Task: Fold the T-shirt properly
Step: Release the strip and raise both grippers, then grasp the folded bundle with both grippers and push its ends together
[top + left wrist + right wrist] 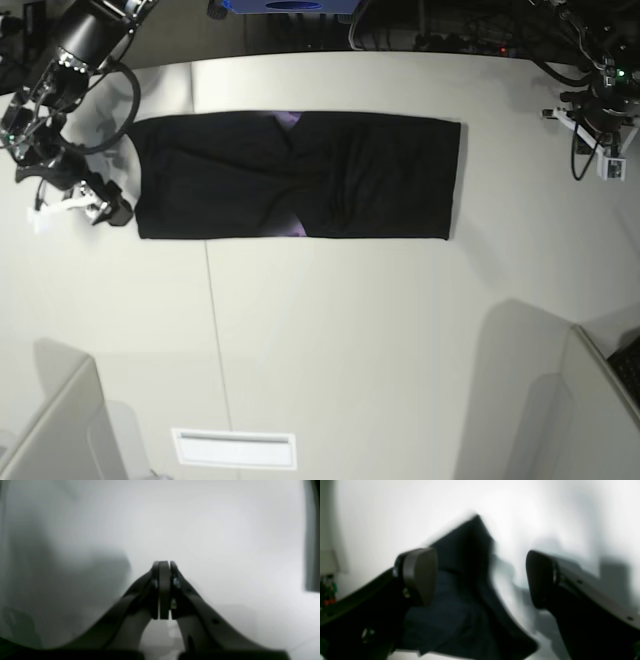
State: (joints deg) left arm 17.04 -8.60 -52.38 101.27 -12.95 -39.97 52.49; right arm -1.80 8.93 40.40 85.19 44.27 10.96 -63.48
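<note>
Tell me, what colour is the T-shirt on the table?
The T-shirt is mostly black, clearest in the base view.

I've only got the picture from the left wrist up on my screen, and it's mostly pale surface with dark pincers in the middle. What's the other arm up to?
Observer: The right wrist view shows the right gripper wide open, with a corner of the black T-shirt between its fingers.
Visitor: Is the shirt all bunched up, then?
Observer: No, the base view shows it lying in a long, fairly flat band across the table, with slight creases.
Visitor: Is it plain black all over?
Observer: Not quite: small purple patches show at its upper and lower edges, near the middle.
</note>
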